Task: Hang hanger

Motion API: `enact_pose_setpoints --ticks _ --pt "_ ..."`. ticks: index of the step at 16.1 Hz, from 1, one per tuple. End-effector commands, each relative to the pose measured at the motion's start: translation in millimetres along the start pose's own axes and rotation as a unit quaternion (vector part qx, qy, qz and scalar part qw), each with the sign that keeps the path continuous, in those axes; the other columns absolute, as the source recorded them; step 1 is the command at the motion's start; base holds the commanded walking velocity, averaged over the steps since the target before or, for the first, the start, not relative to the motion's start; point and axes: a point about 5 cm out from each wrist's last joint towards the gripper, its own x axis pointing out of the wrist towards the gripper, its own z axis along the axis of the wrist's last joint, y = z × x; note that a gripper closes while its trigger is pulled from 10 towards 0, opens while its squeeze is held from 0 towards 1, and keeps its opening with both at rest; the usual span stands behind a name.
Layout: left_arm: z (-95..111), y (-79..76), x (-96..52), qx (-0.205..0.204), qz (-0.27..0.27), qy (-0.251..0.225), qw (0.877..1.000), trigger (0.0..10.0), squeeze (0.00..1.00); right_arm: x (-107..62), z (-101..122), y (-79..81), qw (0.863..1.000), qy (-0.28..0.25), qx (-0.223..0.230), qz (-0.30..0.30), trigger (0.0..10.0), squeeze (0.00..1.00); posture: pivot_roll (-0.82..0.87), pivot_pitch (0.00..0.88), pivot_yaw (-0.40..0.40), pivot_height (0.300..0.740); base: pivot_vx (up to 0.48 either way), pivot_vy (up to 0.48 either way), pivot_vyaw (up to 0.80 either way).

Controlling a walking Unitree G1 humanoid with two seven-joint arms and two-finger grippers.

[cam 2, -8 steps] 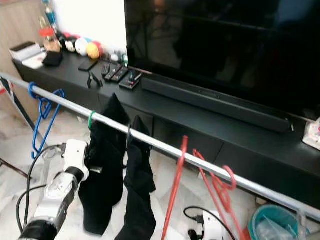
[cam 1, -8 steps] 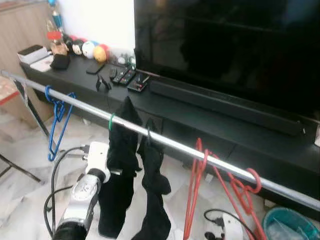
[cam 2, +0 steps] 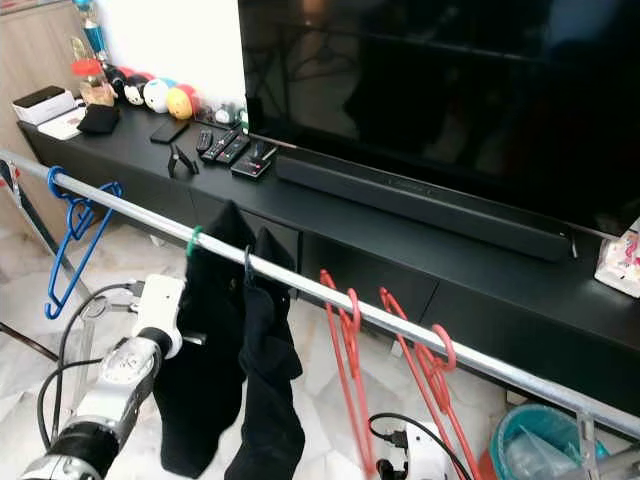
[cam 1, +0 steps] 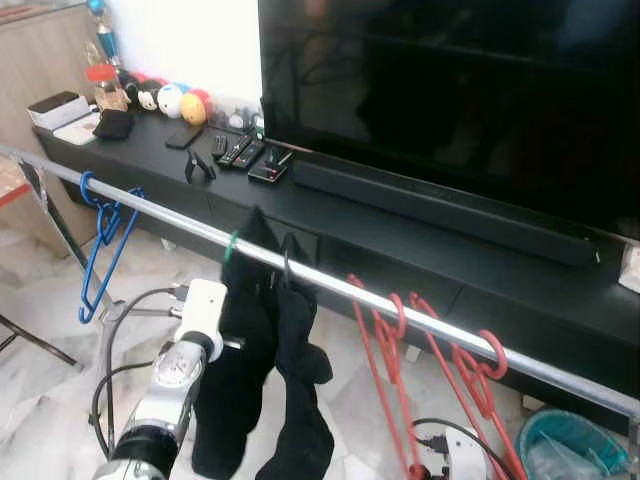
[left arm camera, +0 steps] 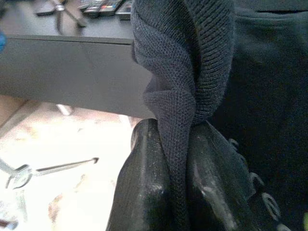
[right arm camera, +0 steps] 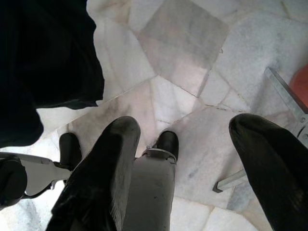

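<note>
Hanger point(cam 1: 285, 268) with a black garment point(cam 1: 290, 370) sits hooked on the metal rail point(cam 1: 330, 285), its thin hook over the bar just beside a second black garment point(cam 1: 240, 350) on a green-hooked hanger point(cam 1: 231, 243). Rail runs diagonally in front of a black TV console point(cam 1: 400, 250); a blue hanger point(cam 1: 100, 250) hangs well off toward the robot's left, two red hangers point(cam 1: 440, 370) toward its right.

Step in hand, as I judge it: hook looks seated, so hanging is close to done — what's left is the release. Left gripper point(left arm camera: 175, 183) is pinching a fold of dark knit fabric between its two black fingers point(left arm camera: 144, 187), pressed tight on the cloth in the left wrist view. Next move calls for spreading those fingers and backing the arm off without dragging the cloth, or the hook could slide along or off the bar.

Left arm point(cam 1: 175, 375) is raised from low left, forearm angled up, wrist tucked against the hanging garments below the rail. Right gripper point(right arm camera: 192, 163) hangs idle, pointing down at the marble floor point(right arm camera: 183, 57) — fingers spread wide, holding nothing.
</note>
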Motion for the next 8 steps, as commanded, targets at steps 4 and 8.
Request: enact_pose_setpoints --ticks 4,8 --pt "-2.2 19.9 -1.1 0.005 0.043 0.011 0.999 10.0 0.0 -0.3 -1.6 -1.0 1.0 0.005 0.0 0.0 10.0 0.0 0.01 0.0 -0.042 0.74 0.0 0.0 0.0" --pt "-11.6 27.4 -3.9 0.005 0.053 0.033 0.998 10.0 0.0 -0.3 -1.3 -1.1 1.0 0.006 -0.002 0.0 10.0 0.0 0.02 0.0 -0.043 0.74 0.0 0.0 0.0"
